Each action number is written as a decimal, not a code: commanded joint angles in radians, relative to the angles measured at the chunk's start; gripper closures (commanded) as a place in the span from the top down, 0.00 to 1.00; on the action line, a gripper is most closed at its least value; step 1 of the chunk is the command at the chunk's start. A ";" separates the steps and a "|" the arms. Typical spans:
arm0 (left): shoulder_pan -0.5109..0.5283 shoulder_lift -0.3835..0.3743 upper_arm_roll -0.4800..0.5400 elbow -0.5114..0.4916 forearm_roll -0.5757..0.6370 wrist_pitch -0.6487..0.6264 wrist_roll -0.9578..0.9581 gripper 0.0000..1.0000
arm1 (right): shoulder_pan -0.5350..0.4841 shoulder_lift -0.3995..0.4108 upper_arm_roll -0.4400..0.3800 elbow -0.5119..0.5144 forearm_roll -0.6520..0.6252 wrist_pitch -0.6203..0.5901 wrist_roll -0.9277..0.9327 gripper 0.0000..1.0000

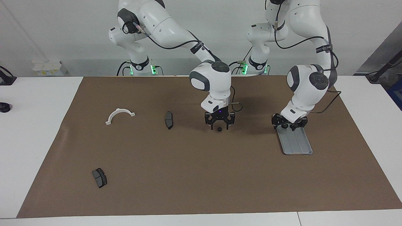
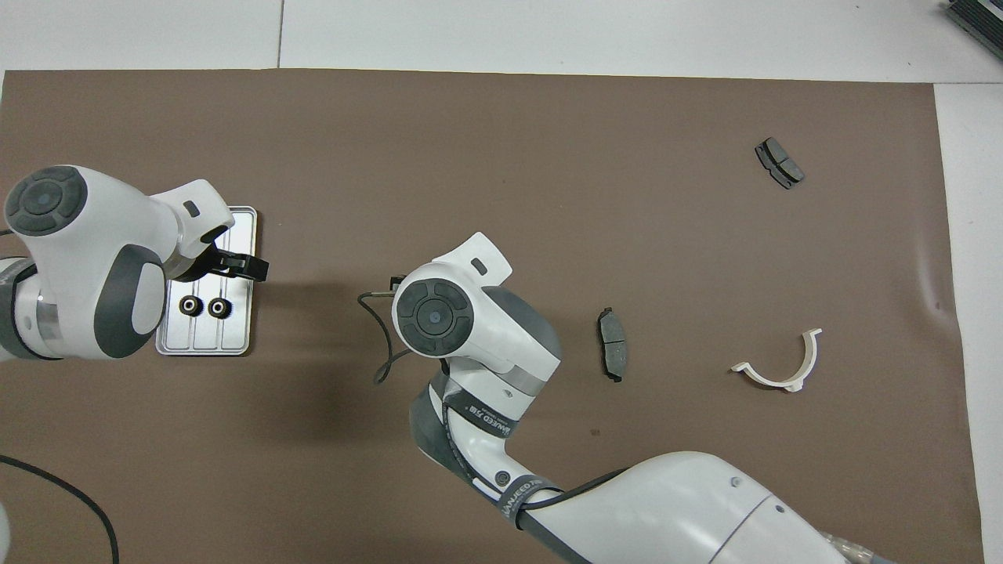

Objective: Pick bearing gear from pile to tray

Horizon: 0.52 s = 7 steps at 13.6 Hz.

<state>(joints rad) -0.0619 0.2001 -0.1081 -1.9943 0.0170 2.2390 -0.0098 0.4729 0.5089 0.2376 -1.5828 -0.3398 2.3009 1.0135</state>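
Two small black bearing gears (image 2: 190, 305) (image 2: 219, 307) lie side by side on the silver grooved tray (image 2: 235, 333), at its end nearer the robots. My left gripper (image 1: 289, 125) hangs open just above them, holding nothing. A third black gear (image 1: 220, 128) sits on the brown mat mid-table. My right gripper (image 1: 220, 122) is directly over it, open, with its fingertips on either side and slightly above. In the overhead view the right wrist hides that gear. The tray (image 1: 296, 144) lies toward the left arm's end of the table.
Toward the right arm's end, a dark brake pad (image 1: 169, 120) lies beside the right gripper and a white half-ring bracket (image 1: 119, 115) past it. Another brake pad (image 1: 99, 177) lies much farther from the robots. A thin cable (image 2: 380, 345) loops off the right wrist.
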 commanded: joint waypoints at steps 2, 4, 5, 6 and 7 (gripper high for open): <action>-0.146 0.033 0.013 0.028 -0.014 0.091 -0.212 0.90 | -0.092 -0.153 0.014 -0.082 0.004 -0.076 0.004 1.00; -0.226 0.033 0.015 0.026 -0.014 0.113 -0.310 0.89 | -0.129 -0.203 0.014 -0.082 0.050 -0.125 -0.056 1.00; -0.263 0.033 0.015 0.025 -0.014 0.114 -0.347 0.88 | -0.148 -0.228 0.014 -0.082 0.079 -0.156 -0.091 1.00; -0.304 0.035 0.015 0.022 -0.014 0.120 -0.396 0.87 | -0.172 -0.254 0.014 -0.080 0.103 -0.187 -0.146 1.00; -0.346 0.039 0.016 0.013 -0.012 0.139 -0.445 0.85 | -0.190 -0.277 0.012 -0.080 0.140 -0.213 -0.198 1.00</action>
<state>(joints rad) -0.3424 0.2268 -0.1120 -1.9798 0.0124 2.3458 -0.3866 0.3271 0.2954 0.2388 -1.6207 -0.2598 2.1171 0.9020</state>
